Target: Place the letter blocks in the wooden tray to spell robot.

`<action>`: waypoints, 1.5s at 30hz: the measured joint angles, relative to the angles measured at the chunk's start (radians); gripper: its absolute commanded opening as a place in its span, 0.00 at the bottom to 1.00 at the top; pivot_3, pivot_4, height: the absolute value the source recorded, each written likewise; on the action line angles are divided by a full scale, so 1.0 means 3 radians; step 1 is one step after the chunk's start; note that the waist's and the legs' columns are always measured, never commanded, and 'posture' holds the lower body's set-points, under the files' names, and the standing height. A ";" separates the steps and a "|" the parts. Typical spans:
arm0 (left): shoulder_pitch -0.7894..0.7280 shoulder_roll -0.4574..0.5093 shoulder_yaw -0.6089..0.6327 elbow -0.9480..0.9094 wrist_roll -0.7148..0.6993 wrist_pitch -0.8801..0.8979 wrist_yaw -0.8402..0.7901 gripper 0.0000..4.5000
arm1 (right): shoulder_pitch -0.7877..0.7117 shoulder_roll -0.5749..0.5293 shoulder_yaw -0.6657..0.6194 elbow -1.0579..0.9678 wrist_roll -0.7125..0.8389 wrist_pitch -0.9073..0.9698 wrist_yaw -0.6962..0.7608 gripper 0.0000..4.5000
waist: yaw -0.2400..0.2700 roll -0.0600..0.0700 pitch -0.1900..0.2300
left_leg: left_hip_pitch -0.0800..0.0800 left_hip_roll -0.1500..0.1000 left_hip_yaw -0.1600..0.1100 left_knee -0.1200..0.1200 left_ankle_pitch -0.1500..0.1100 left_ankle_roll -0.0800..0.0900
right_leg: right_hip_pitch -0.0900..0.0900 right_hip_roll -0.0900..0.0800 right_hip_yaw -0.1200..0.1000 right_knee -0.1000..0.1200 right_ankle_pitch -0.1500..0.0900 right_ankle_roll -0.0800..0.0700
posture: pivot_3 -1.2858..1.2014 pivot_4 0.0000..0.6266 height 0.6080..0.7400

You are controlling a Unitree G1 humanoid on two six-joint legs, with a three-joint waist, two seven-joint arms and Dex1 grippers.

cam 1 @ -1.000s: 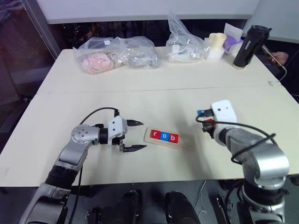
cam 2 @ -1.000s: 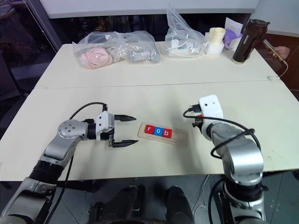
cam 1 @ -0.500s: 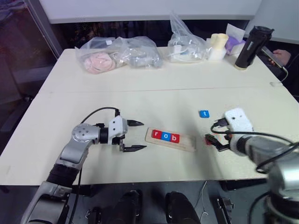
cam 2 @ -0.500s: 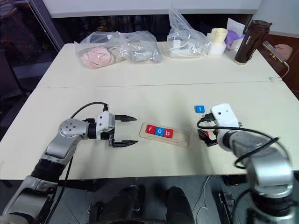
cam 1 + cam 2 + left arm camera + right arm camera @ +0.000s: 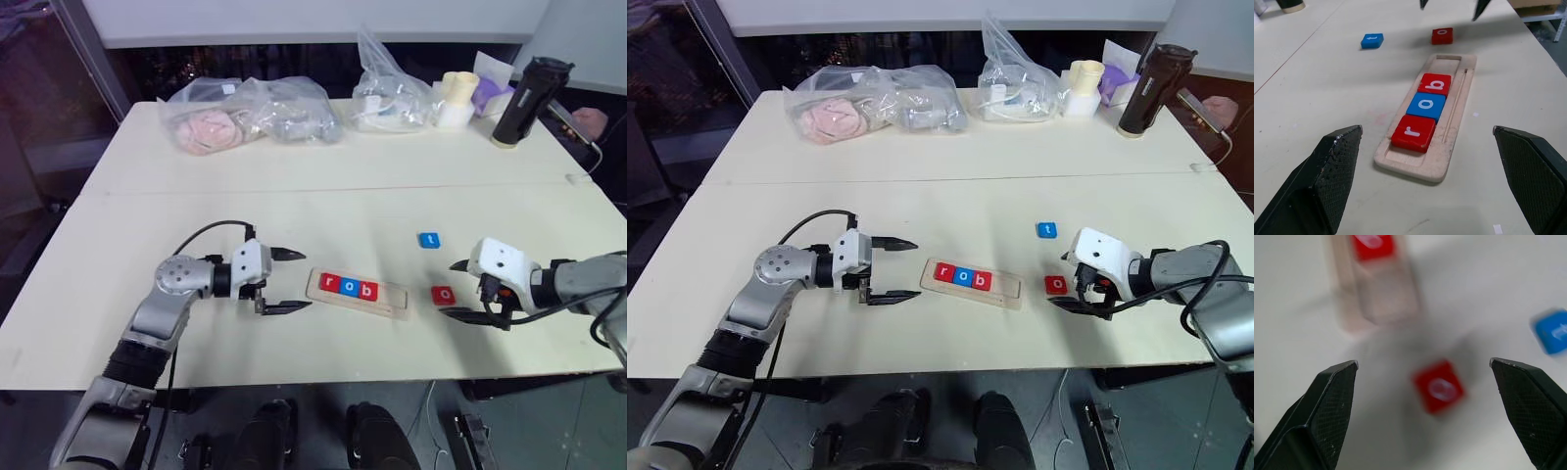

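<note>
table [image 5: 323, 186]: big pale top, bags and bottles parked along the far edge, nothing to do with the spelling job
wooden tray [image 5: 358, 294]: lying flat near the front middle, between the two arms, long side running left to right
left gripper [image 5: 282, 281]: hovering just beside the tray's left end, fingers spread wide, holding nothing
right gripper [image 5: 462, 290]: low over the table to the right of the tray, fingers spread wide too, empty, aimed toward the loose red tile
tiles in tray [image 5: 1426, 106]: red r, blue o, red b, snug in a row from the left end, so "rob" sorted
red o tile [image 5: 443, 294]: loose on the table, just right of the tray, sitting right in front of the right gripper
blue t tile [image 5: 428, 239]: loose as well, a bit further back
progress: three of five in, probably past halfway
left to do: second o, then t, into the two empty slots on the right
</note>
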 measured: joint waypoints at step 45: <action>0.0119 0.0076 0.0005 -0.0094 -0.0003 0.0020 0.0140 1.00 | -0.0437 0.0715 0.0506 -0.0453 -0.0036 0.0592 -0.0091 0.25 | 0.0068 0.0002 -0.0001 | 0.0000 0.0000 0.0000 -0.0002 -0.0003 -0.0005 | -0.0005 0.0000 0.0004 0.0004 0.0001 -0.0001 | 0.52 0.24 0.98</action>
